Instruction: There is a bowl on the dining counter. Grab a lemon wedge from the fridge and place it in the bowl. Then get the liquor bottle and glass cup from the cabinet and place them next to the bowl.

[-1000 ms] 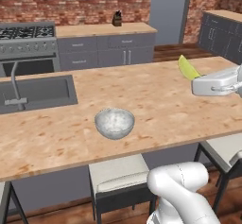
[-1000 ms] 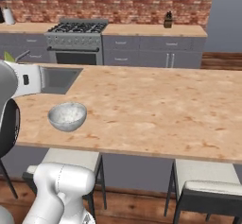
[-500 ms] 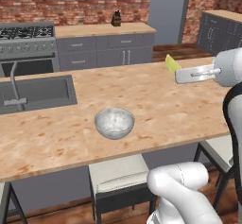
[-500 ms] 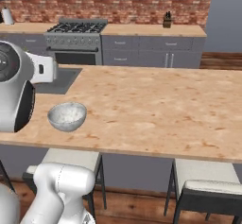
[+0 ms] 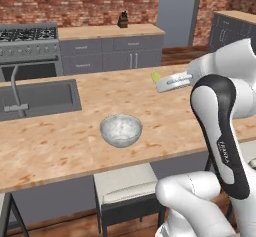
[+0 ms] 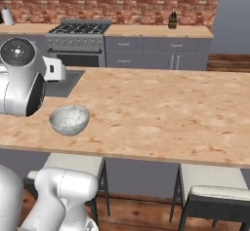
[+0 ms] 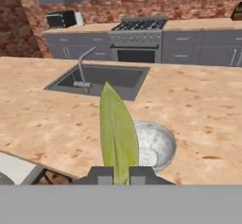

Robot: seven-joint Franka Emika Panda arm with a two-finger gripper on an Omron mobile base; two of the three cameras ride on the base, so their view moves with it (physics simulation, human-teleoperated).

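Observation:
A yellow-green lemon wedge (image 7: 118,133) stands upright between the fingertips of my gripper (image 7: 120,175), which is shut on it. In the left base view the gripper (image 5: 160,82) holds the lemon wedge (image 5: 155,75) above the wooden dining counter (image 5: 75,146), to the right of and beyond the bowl (image 5: 121,130). The bowl (image 7: 156,145) is speckled grey, empty, and sits just right of the wedge in the hand view. It stands near the counter's front edge (image 6: 70,119). The liquor bottle and glass cup are hidden.
A sink (image 5: 37,97) with a faucet (image 5: 17,88) is set into the counter's left part. Stools (image 5: 122,188) stand under the front edge. A stove (image 6: 80,29) and grey cabinets (image 5: 120,51) line the brick back wall. My own arm (image 5: 220,126) rises at the right.
The arm has swung left over the counter, carrying the lemon wedge closer to the bowl. The bowl has not moved and the grip stays shut.

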